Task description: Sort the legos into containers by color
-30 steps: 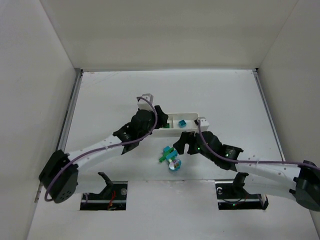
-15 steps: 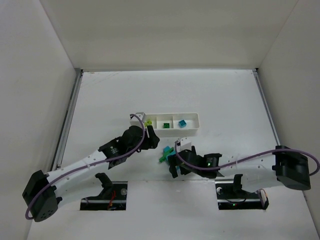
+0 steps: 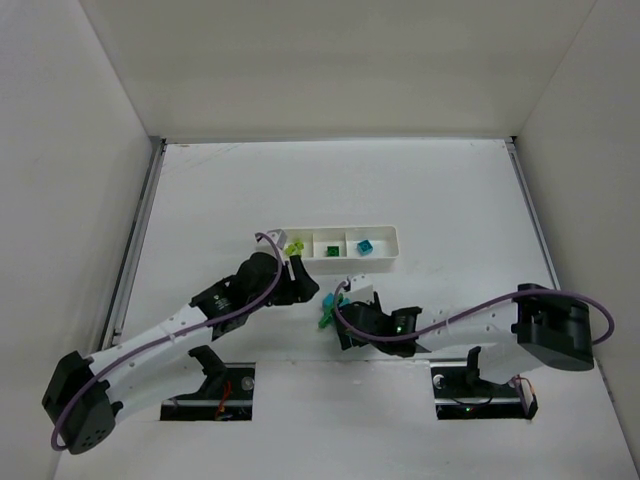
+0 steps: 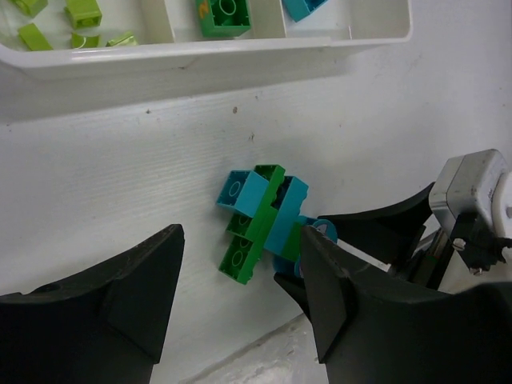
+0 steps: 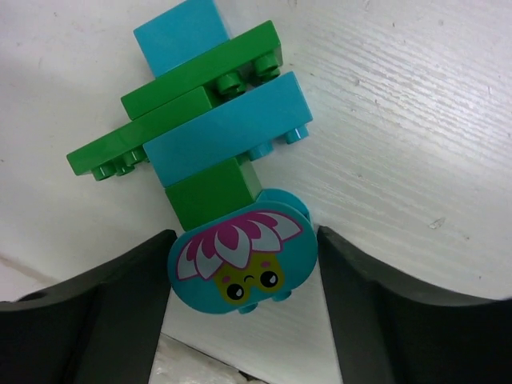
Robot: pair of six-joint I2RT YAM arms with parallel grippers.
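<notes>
A joined cluster of legos, dark green and cyan bricks with a round cyan flower-face piece, lies on the table near the white three-compartment tray. My right gripper is open, its fingers on either side of the round piece; the left finger touches it, the right stands just off. My left gripper is open and empty, its fingers well above the table near the cluster. In the tray are yellow-green bricks, one dark green brick and one cyan brick.
The tray's front wall runs just beyond the cluster. My right gripper's black body is close to the left gripper's right finger. White walls enclose the table. Two cut-outs with hardware lie at the near edge.
My left gripper has drawn back from the tray's left end and come down a little, still well above the table. My right arm has folded in and set its open fingers around the round cyan piece.
</notes>
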